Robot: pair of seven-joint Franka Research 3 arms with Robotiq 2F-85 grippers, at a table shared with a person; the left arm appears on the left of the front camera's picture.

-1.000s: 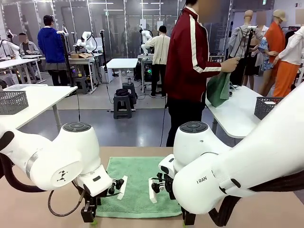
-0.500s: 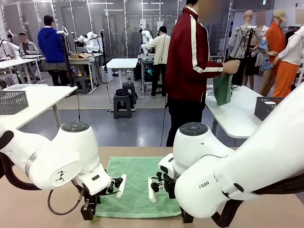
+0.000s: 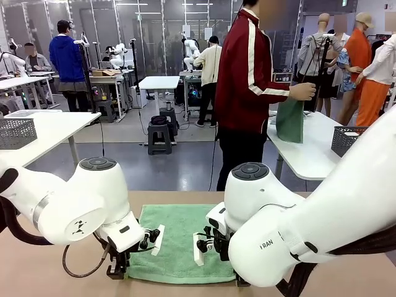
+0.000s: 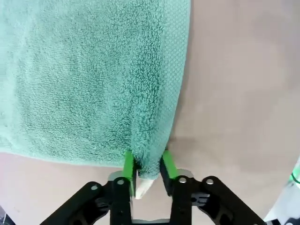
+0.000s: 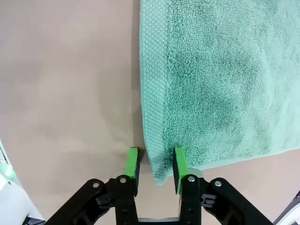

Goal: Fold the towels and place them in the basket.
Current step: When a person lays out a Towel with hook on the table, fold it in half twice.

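- Grip on the left: the left pincer (image 4: 146, 164) has its green pads pressed onto a near corner of the mint green towel (image 4: 89, 79), and the terry is bunched into a small ridge between them
- Grip on the right: the right pincer (image 5: 156, 161) straddles the other near corner at a narrow setting; one pad touches the cloth, while the other seems to stand just off the woven border with a sliver of bare bench (image 5: 65, 84) showing, so I judge it not quite clamped
- Beyond the pads, the towel lies spread flat in a single layer on the bench, its long edges running away from the robot toward the far side
- Progress, as I judge it: early, with no fold made in this towel; lifting the near edge over to the far edge, any second fold, and the move into the basket are all left to do
- Just beyond the bench, a person (image 3: 247, 80) stands turned to another table, holding up a dark green cloth (image 3: 289, 120)
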